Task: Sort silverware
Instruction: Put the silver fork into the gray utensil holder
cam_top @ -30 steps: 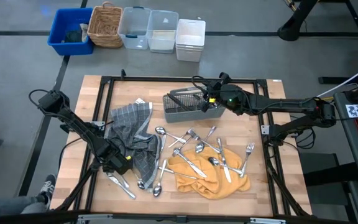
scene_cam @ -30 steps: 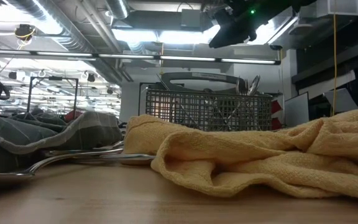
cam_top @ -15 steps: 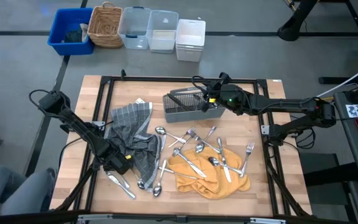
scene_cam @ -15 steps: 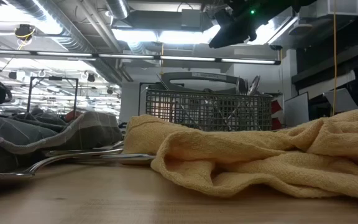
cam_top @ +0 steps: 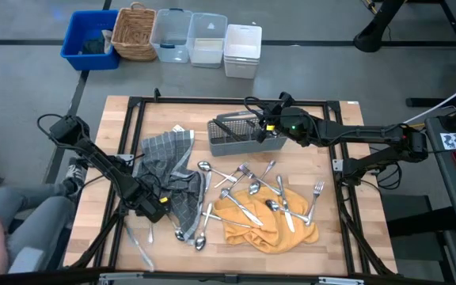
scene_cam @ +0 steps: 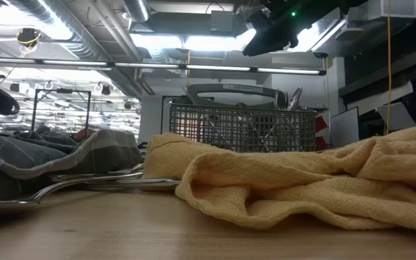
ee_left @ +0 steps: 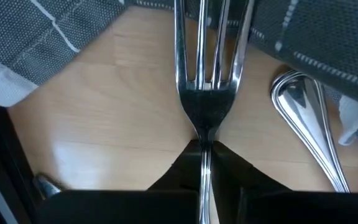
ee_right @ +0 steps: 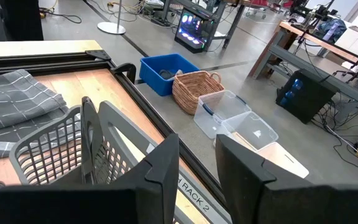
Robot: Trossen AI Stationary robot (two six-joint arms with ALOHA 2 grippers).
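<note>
One fork (ee_left: 205,81) sits clenched in your left end effector (ee_left: 204,163), tines pointing straight ahead, beside the grey cloth (cam_top: 169,170).

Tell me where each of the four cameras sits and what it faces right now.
High view: overhead, straight down on the table; both arms and a person's leg show.
Low view: tabletop height, level across the yellow towel to the mesh caddy; an arm overhead.
Left wrist view: on the left gripper, shut on a fork.
Right wrist view: on the open right gripper, over the caddy toward floor bins.
Shared: the caddy appears in high, low and right wrist views.
</note>
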